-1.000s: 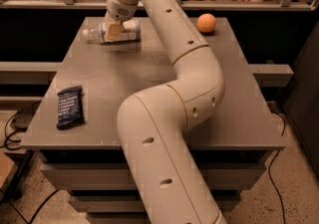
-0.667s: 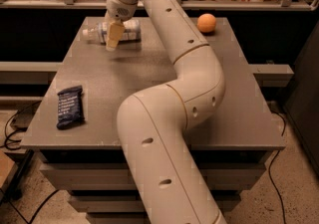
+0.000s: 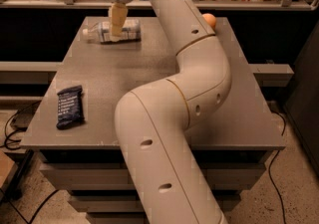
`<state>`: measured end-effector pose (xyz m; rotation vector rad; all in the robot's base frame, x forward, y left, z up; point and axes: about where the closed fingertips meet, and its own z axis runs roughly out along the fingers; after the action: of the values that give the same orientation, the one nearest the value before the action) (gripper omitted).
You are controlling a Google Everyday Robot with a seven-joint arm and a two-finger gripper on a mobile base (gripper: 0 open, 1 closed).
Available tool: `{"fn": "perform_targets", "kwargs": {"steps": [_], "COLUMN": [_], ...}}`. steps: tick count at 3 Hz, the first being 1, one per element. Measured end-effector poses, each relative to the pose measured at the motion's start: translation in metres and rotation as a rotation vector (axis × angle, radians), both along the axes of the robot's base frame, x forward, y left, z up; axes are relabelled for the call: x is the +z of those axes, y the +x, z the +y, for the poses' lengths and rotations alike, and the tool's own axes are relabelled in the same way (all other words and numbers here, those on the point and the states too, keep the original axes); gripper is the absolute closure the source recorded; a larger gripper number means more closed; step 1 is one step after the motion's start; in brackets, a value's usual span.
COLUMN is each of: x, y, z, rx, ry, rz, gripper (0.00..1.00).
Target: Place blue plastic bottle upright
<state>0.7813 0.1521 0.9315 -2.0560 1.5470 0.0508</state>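
Gripper [image 3: 116, 34] sits over the lying bottle [image 3: 130, 30] at the far-left corner, grip impossible to tell; it wants a firm mid-body hold before tipping.

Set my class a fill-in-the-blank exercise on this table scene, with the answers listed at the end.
The bottle lies on its ____ on the table.
The pincer is right over the ____.
The ball, partly behind the arm, is ____.
Of the things lying on the table, the one nearest the camera is the ____.
Missing words: side; bottle; orange; wrapper.
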Motion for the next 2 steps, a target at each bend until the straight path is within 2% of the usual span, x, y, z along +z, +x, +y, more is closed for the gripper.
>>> {"fn": "perform_targets", "kwargs": {"steps": [1,2], "x": [0.0212,0.0143], "y": [-0.0015,-0.0033], "z": [-0.0032,0.0014], "rx": [0.02,0.048], "ry": [-0.011,-0.015], "rz": [-0.057,-0.047], "gripper": [0.0,0.0]}}
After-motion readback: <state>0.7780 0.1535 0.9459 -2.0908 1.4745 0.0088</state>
